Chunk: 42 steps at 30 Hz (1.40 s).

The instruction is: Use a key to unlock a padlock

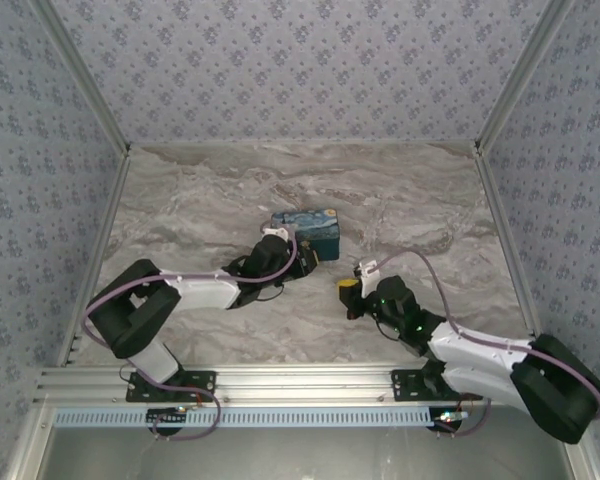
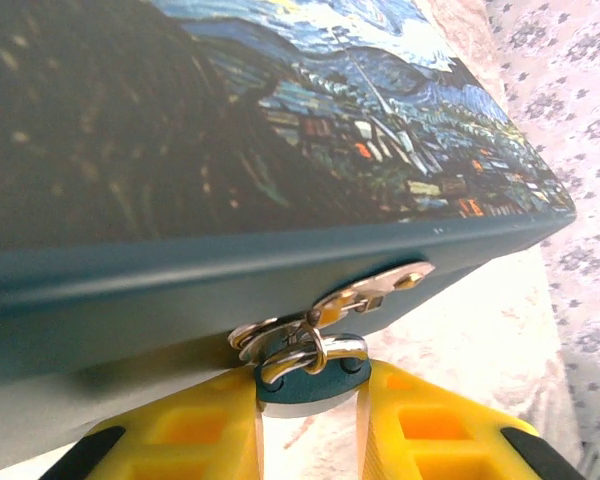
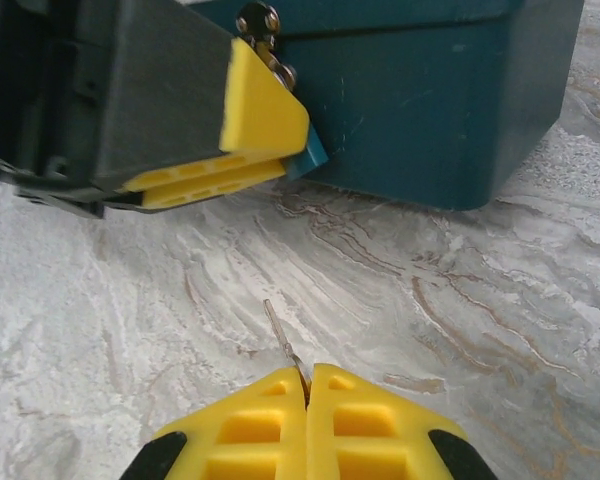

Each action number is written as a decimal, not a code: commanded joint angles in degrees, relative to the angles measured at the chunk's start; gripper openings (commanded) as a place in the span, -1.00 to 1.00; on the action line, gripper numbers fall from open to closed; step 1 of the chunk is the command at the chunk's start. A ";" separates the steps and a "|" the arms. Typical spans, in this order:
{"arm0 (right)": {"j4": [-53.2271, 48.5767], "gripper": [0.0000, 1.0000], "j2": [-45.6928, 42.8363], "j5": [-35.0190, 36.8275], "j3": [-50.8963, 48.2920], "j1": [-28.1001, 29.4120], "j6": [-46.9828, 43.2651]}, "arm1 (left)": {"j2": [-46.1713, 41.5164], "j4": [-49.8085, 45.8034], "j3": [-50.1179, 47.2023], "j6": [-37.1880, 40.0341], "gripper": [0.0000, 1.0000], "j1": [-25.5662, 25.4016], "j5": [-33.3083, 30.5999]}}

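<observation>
— Nearest, the right gripper (image 3: pixel 307 400) pinches the key (image 3: pixel 283 345), blade pointing ahead?
— Yes. The padlock (image 2: pixel 310 384) sits clamped in the left gripper (image 2: pixel 312 400), ahead of the key, apart. Inserting and turning aren't yet done.

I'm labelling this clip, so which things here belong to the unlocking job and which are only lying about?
In the job: padlock, gripped by the left gripper; key, pinched in the right gripper.
Just there: printed box, whose hasp carries the padlock; marble table.
</observation>
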 commanded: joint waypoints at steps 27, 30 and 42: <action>27.76 -1.00 24.28 -11.49 6.49 -6.34 -7.94 | -7.20 1.19 -1.61 -8.05 -0.50 -0.52 1.36; 29.36 -1.00 25.87 -11.33 6.65 -6.51 -7.75 | -7.31 1.10 -1.61 -8.08 -0.50 -0.53 1.48; 32.60 -1.00 28.50 -12.21 6.89 -6.91 -7.04 | -7.64 0.81 -1.87 -8.18 -0.50 -0.52 1.17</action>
